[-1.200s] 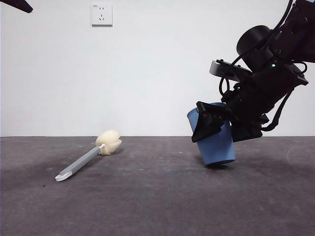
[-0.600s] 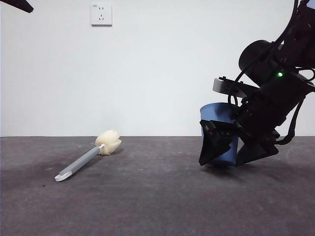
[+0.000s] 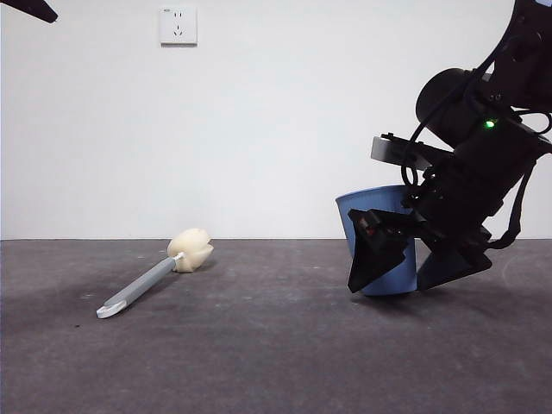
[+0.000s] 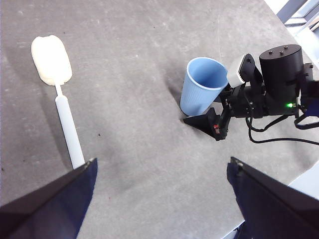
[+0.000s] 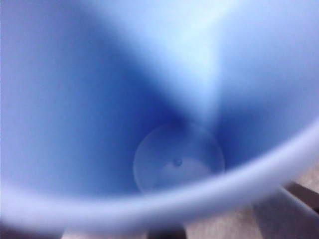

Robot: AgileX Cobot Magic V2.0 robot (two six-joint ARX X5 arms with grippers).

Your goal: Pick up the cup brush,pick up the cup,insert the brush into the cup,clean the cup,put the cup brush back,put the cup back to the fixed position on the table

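On the desk [image 3: 259, 345] at the right of the front view stands the cup [image 3: 379, 246], light blue, ribbed, mouth up, leaning slightly, base on or just at the surface. Right tool [image 3: 418, 263] is at the cup, one black jaw on each side of its wall; jaws spread wider than the cup in the left wrist view, gap visible, so open and not gripping. Right wrist view is filled by the cup's blurred blue interior, round base visible deep inside. Green light glows on the right arm above the cup. Cup brush [image 3: 155, 274] lies flat on the desk well apart from the cup, cream sponge head away from the camera, grey handle running toward the front, white tip nearest. Left wrist view shows brush [image 4: 57, 94] and cup [image 4: 202, 92] both below; left tool [image 4: 162, 199] is high above the desk, jaws wide apart, holding nothing. Wall socket [image 3: 178, 26] sits on the white wall, above the brush.
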